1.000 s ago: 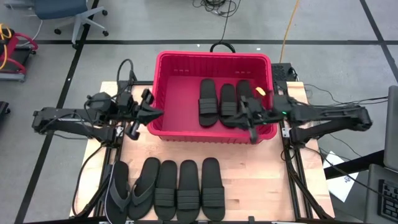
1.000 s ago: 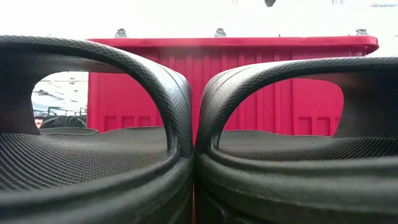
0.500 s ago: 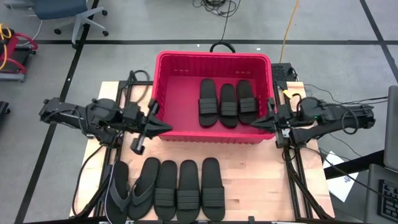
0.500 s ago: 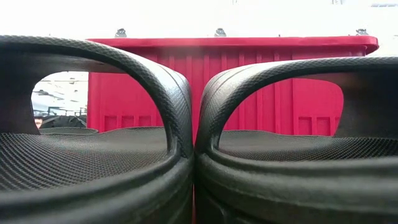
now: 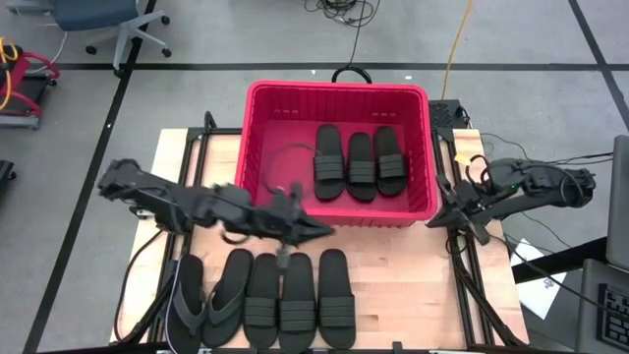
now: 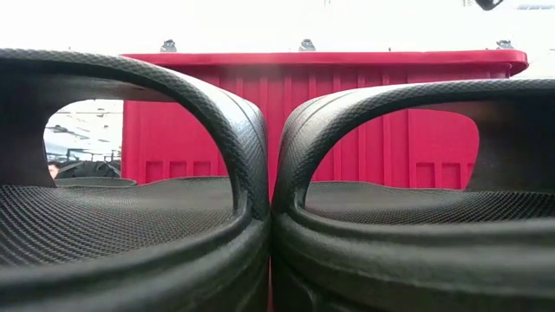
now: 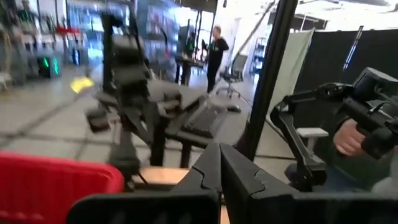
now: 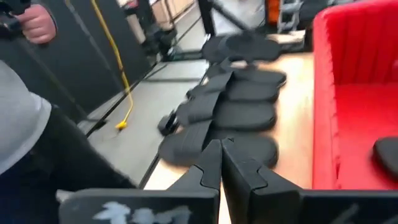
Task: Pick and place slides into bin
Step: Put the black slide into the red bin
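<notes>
The red bin [image 5: 265,108] stands at the table's far middle. Three black strap slides [image 5: 361,165] lie side by side on its floor. Five more black slides [image 5: 298,300] lie in a row on their soles at the table's near edge, the two leftmost being flat flip-flops [image 5: 228,295]. My left gripper [image 5: 324,232] is shut and empty, just in front of the bin's near wall and above the row. It also shows in the left wrist view [image 7: 221,171]. My right gripper [image 5: 430,221] is shut and empty beside the bin's near right corner. It also shows in the right wrist view [image 8: 221,163].
In the low view two slides [image 6: 260,217] fill the foreground, with the bin's wall [image 6: 347,113] behind them. A person's hand [image 8: 37,22] and grey sleeve show beyond the table. Bare wood [image 5: 413,285] lies right of the row. Cables run beside the frame [image 5: 462,265].
My left gripper has swung from the bin's left side toward the table's right and near edges, along the bin's near wall, to above the row. My right gripper has drawn out of the bin over its right wall and toward the near edge, leaving the third slide lying inside.
</notes>
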